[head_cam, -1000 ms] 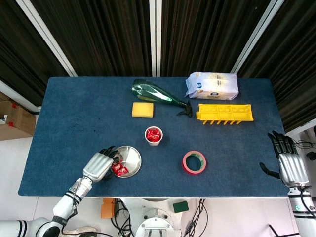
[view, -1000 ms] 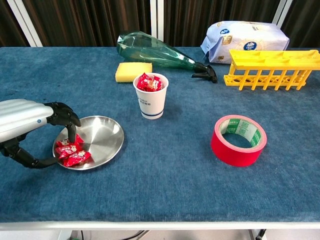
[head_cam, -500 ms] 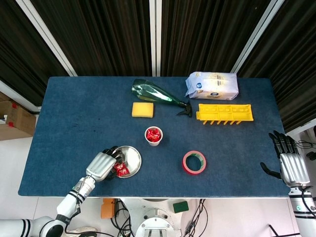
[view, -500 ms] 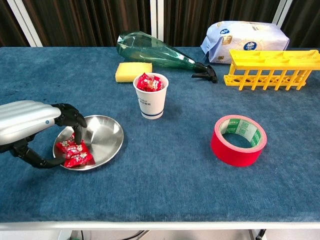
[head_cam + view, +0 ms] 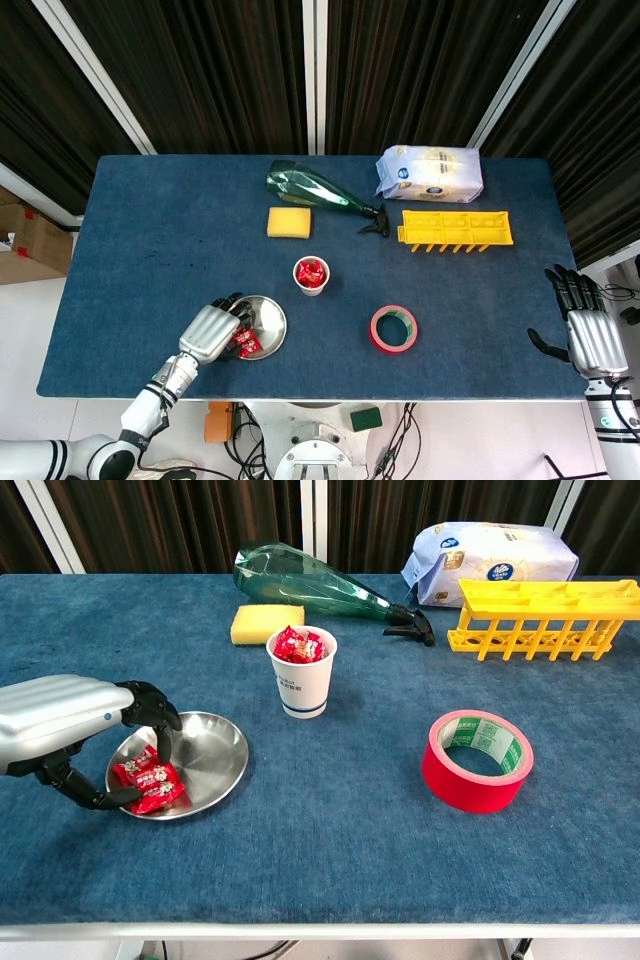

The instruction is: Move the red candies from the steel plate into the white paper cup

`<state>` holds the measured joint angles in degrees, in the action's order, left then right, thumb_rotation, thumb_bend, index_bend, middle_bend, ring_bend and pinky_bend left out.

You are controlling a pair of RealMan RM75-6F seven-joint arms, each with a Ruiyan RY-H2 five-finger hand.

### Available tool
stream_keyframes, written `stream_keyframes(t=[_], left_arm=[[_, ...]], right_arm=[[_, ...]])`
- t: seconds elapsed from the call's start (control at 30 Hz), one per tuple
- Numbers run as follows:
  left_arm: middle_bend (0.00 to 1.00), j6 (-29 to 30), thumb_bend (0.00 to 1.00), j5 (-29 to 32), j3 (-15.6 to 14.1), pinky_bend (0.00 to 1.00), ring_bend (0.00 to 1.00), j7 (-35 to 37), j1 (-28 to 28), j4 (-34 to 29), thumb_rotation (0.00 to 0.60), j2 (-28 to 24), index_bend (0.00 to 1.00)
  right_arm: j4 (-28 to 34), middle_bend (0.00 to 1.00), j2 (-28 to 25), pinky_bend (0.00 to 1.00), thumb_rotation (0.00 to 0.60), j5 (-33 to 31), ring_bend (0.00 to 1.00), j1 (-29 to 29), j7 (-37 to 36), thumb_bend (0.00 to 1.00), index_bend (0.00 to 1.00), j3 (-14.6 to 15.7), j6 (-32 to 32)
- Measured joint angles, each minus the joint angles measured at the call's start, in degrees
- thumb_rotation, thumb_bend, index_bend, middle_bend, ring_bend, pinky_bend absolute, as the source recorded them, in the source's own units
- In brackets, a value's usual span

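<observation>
A few red candies [image 5: 150,780] [image 5: 245,343] lie at the left side of the steel plate [image 5: 222,758] [image 5: 271,316]. My left hand [image 5: 70,730] [image 5: 211,332] arches over the plate's left rim. Its fingertips [image 5: 160,748] touch the top of the candies and the thumb touches them at their near edge. The candies still rest on the plate, and I cannot tell whether the hold is firm. The white paper cup [image 5: 302,685] [image 5: 311,282] stands upright behind the plate with red candies [image 5: 299,645] in it. My right hand [image 5: 586,335] hangs open past the table's right edge.
A red tape roll [image 5: 477,759] lies right of the cup. Behind it are a yellow sponge [image 5: 266,622], a green spray bottle [image 5: 320,585] on its side, a yellow rack [image 5: 540,617] and a white bag [image 5: 492,550].
My left hand has slid right over the plate and its fingers have curled closer around the candies, which shifted slightly. The right hand has hardly moved.
</observation>
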<state>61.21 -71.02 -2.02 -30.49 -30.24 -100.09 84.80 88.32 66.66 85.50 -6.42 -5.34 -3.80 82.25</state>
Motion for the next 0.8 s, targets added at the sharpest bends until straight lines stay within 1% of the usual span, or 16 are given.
stream_keyframes(t=[0.5,0.8], left_arm=[[0.22,0.3,0.29,1.5,0.5,0.26,0.08,-2.8,-0.2,1.1,0.600,1.1,0.46],[0.23,0.8,0.32,1.1,0.5,0.26,0.08,-2.3,0.1,1.7,0.600,1.5,0.54]], right_arm=[[-0.1,0.00,0.1,0.00,0.600,0.0,0.00,0.0,0.1,0.24,0.00,0.0,-0.1],[0.0,0.00,0.1,0.00,0.600,-0.2,0.00,-0.1,0.4,0.24,0.00,0.0,-0.2]])
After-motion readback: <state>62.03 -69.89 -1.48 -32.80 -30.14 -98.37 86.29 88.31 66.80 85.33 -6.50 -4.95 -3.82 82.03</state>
